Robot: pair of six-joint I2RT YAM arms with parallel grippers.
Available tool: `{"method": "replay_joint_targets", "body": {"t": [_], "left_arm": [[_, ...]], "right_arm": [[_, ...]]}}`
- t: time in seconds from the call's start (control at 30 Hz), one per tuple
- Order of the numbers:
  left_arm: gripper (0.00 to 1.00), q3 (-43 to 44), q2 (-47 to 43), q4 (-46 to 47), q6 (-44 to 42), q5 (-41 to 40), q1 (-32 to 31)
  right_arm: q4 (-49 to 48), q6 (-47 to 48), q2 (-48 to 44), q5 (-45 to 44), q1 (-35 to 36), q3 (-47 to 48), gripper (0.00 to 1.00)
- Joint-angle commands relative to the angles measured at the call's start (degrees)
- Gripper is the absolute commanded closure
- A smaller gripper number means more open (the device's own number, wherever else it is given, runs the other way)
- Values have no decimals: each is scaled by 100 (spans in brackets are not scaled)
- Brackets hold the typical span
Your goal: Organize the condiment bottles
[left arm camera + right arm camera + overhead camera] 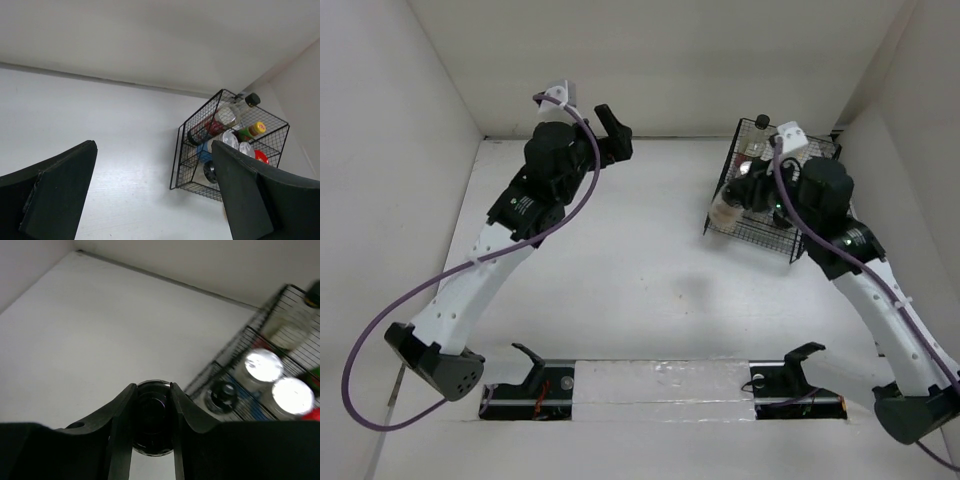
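Note:
My right gripper [738, 197] is shut on a pale dark-capped bottle [725, 208] at the left front corner of the black wire rack [752, 236]. In the right wrist view the bottle's dark cap [152, 420] fills the gap between the fingers of the gripper [152, 386]. Inside the rack [235, 347] lie two silver-lidded jars [263, 365], another dark-capped bottle [223, 395] and a tall clear bottle [287, 325]. My left gripper [613, 125] hangs open and empty near the back wall, far left of the rack. From the left wrist the rack [176, 160] holds a tall clear black-capped bottle [235, 112] and a red lid [261, 156].
The rack stands at the back right, close to the right wall [910, 120]. White walls close in the table on three sides. A small green bottle with a yellow cap [251, 131] lies in the rack too. Two black brackets [535, 362] sit at the near edge.

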State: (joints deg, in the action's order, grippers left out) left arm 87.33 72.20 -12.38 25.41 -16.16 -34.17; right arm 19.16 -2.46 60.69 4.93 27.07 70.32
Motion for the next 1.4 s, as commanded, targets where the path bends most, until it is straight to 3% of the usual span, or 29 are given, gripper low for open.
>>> {"method": "replay_joint_targets", "body": {"t": [0.0,0.07,0.2,0.47,1.0,1.1,1.27,1.37], "left_arm": [[5,91,13,429,43,219,-37],[0,91,162,430,43,167,-37],[0,91,302,377,43,166,-37],[0,-199,303,430,175,368,-37],[0,-638,505,359,298,816,-37],[0,-709,505,412,298,869,-37],[0,-822,505,359,298,921,-37],[0,-876,505,412,298,984,-37]], "right_arm": [[914,52,-153,-265,-824,-115,100],[1063,105,-224,-37,-1490,-115,100],[1257,105,-22,-141,-2151,60,100],[554,105,408,-141,-2794,227,100],[-1334,-141,936,-677,-2795,-1011,100],[-1406,-141,1051,-677,-2795,-1231,99],[-1406,-246,998,-677,-2628,-1600,87],[-1406,-299,998,-782,-2479,-1715,89]]}}
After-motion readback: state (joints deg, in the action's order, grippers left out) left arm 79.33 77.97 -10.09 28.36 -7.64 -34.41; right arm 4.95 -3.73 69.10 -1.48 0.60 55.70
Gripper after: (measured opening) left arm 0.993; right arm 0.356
